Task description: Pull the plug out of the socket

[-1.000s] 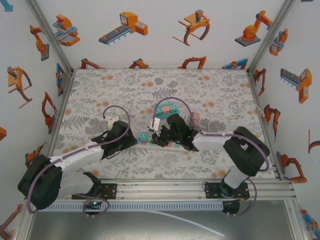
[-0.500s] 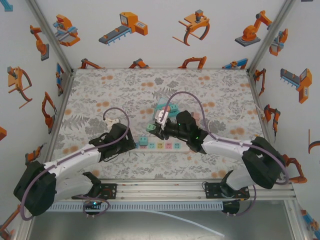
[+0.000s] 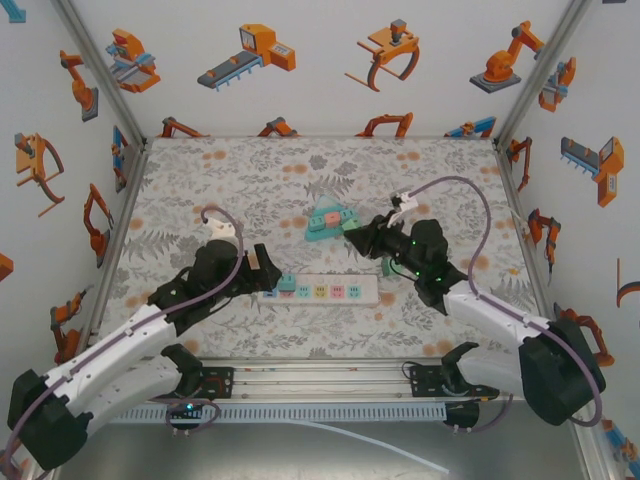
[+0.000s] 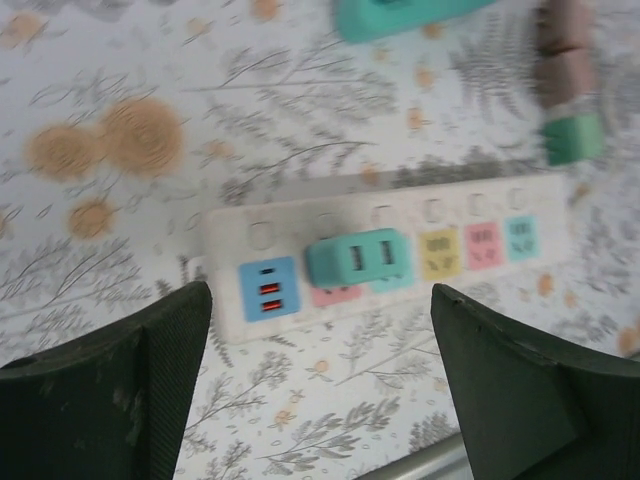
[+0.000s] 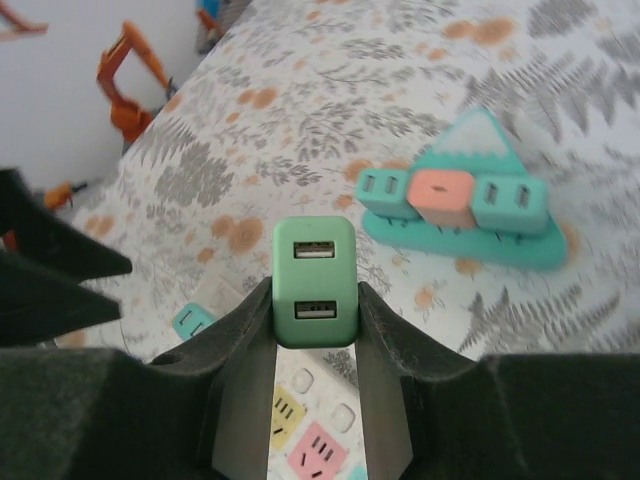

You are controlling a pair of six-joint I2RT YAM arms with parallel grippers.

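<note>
The left gripper (image 3: 264, 270) is held wide open and empty at the left end of the long white plastic power strip (image 3: 364, 291), which is laid flat on the floral-patterned table (image 3: 200, 180). A teal block adapter (image 4: 358, 260) is seated in the strip. The green two-port USB plug (image 5: 314, 282) is clamped in the right gripper (image 5: 315, 296), raised clear of the strip, near the teal triangular socket block (image 5: 470, 205).
</note>
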